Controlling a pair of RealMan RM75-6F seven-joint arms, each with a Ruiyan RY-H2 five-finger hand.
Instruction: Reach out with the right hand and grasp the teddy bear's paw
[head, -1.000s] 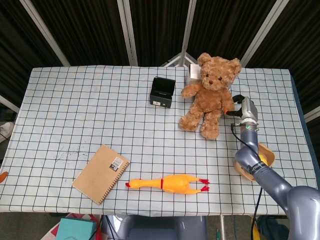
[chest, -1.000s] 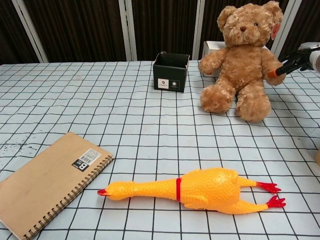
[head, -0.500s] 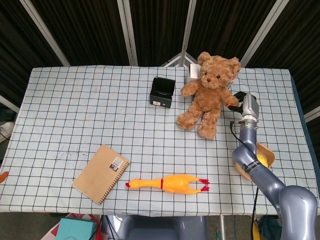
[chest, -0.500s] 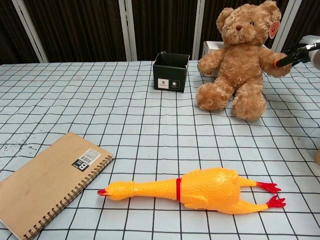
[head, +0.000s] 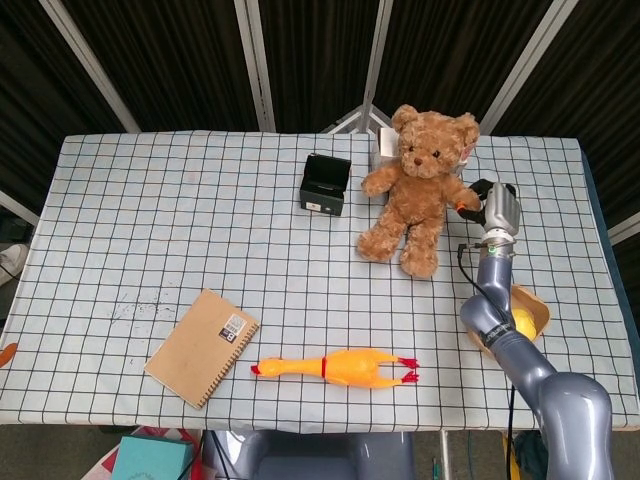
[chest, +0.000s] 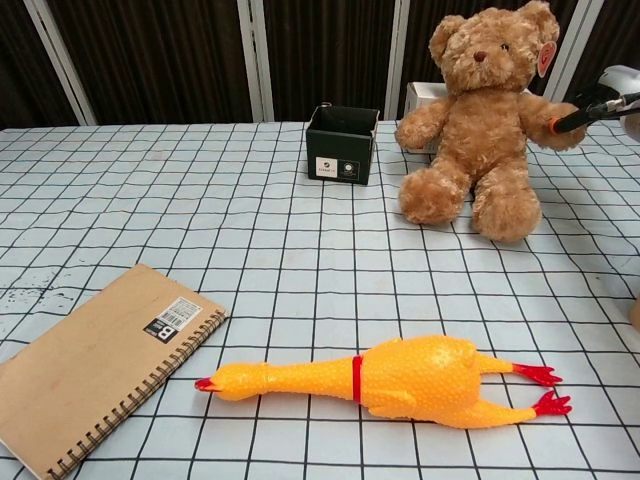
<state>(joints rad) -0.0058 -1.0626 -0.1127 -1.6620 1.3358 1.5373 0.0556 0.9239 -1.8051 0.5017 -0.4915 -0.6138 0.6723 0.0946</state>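
In the head view, the right hand (head: 494, 207) is seen near the far right edge of the bench (head: 120, 220), its dark fingers (head: 472, 206) closed on the outstretched paw (head: 462, 200) of the teddy bear (head: 418, 186). The bear is seated just left of the fingers, against a white box (head: 384, 146). A black box (head: 325, 184) is found further left, well apart. A wooden bowl (head: 520, 318) sits nearer the front than the fingers, by the right edge. Open checked cloth is left in front of the bear.

In the chest view, orange-tipped fingers (chest: 572, 116) are pinched on the paw at the frame's right edge. A rubber chicken (chest: 400, 378) and a notebook (chest: 90, 365) lie far forward, well apart from the fingers. The left hand is not shown.
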